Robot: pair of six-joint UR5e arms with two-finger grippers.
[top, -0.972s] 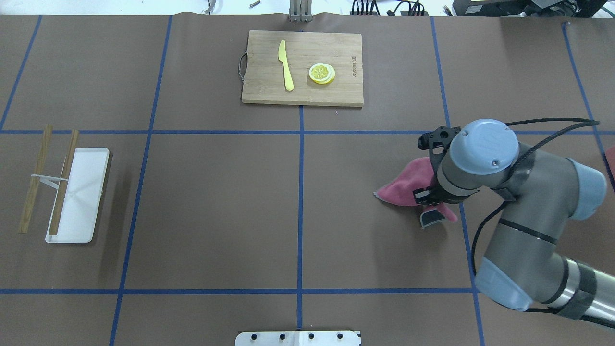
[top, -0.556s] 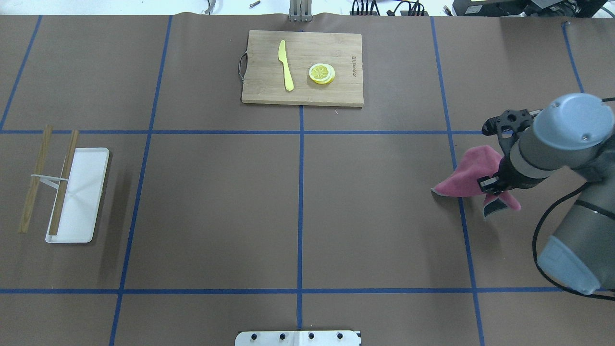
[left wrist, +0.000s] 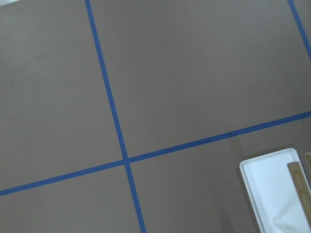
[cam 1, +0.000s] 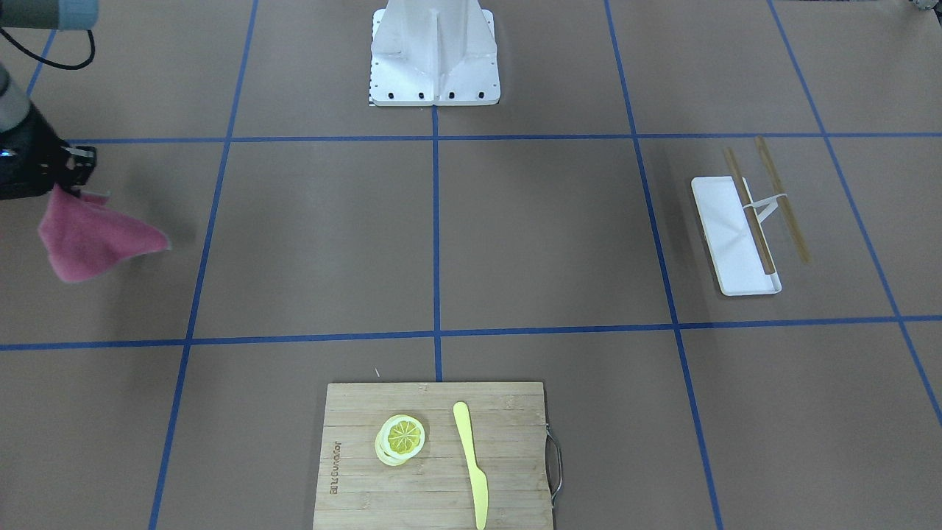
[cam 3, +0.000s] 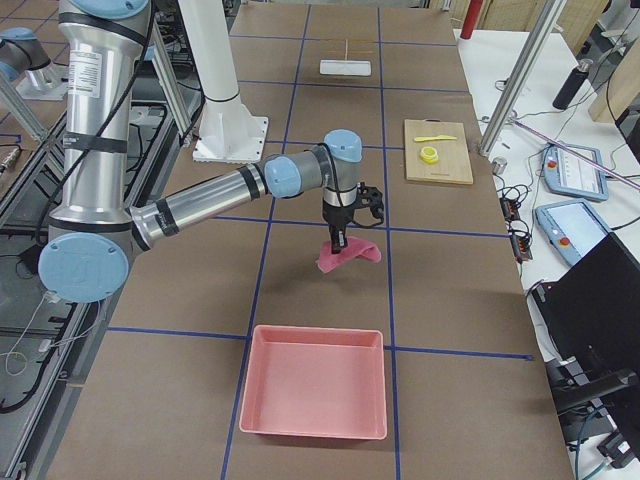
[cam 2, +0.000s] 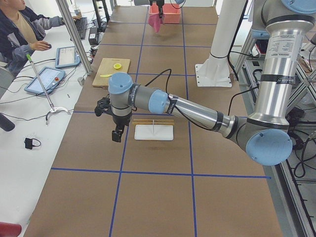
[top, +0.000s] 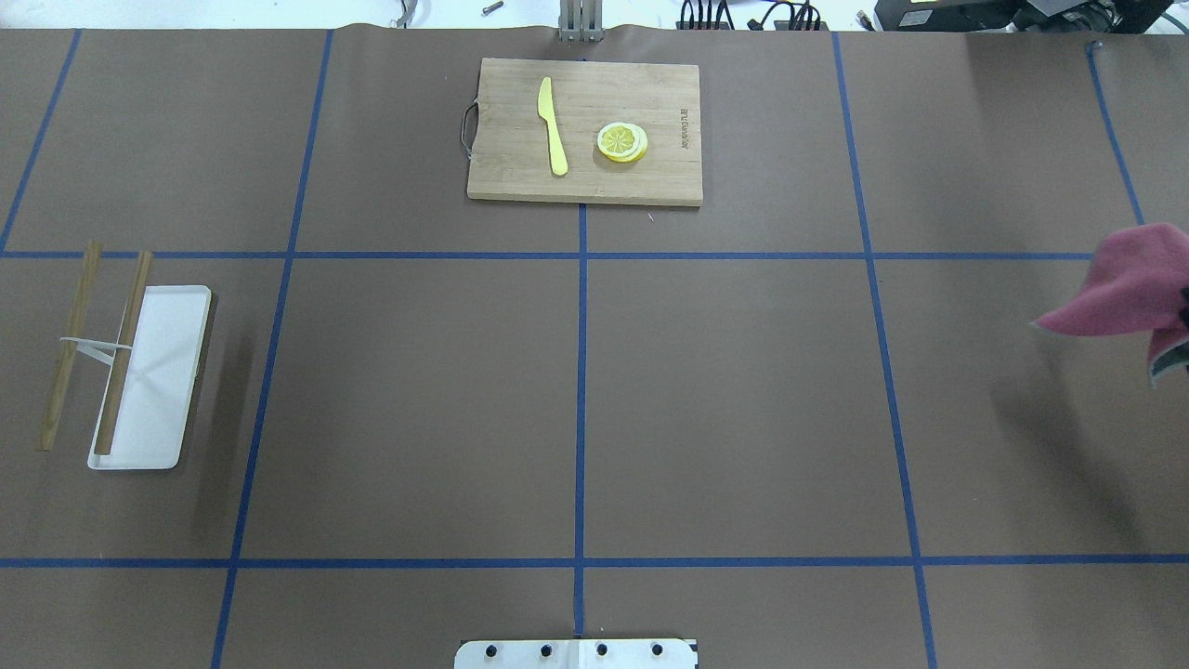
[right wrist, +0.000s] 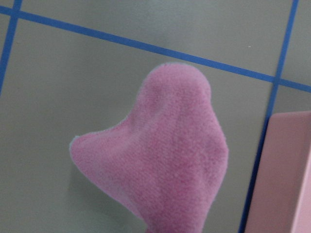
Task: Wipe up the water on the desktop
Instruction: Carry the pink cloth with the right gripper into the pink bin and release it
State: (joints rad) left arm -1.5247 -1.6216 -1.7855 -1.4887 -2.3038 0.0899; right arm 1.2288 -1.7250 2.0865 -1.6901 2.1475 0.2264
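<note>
- Jaws of the right gripper (cam 1: 65, 184) were pressed together on the top corner of the pink fleecy cloth (cam 1: 88, 239), which hung below them in a loose fold.
- Cloth was clear of the matte brown desktop with blue tape lines (top: 725, 409). Its shadow lay apart from it in the overhead view, so there was no wiping contact at this moment.
- Change over the last second: the cloth had travelled from the cell right of centre, across a blue line, out to the right edge of the overhead view. The arm that had filled that corner was almost wholly out of frame.
- Shallow pink rectangular plastic bin (cam 3: 313, 385) sat near the cloth, toward the table end on the robot's right. The right wrist view showed its rim just beside the hanging cloth.
- Reading: the wiping stroke looked finished and the cloth was being carried off, probably to that bin. No water or damp patch could be made out on the desktop, though a thin film would be hard to see on this surface.
- Farther off, the light bamboo cutting board (top: 585, 130) with the yellow plastic knife (top: 554, 125) and lemon slice (top: 622, 142) had not moved.
- Farthest, the left gripper (cam 2: 116, 133) hovered beside the white rectangular tray (top: 176, 307). I could not tell whether its jaws were spread or closed.
</note>
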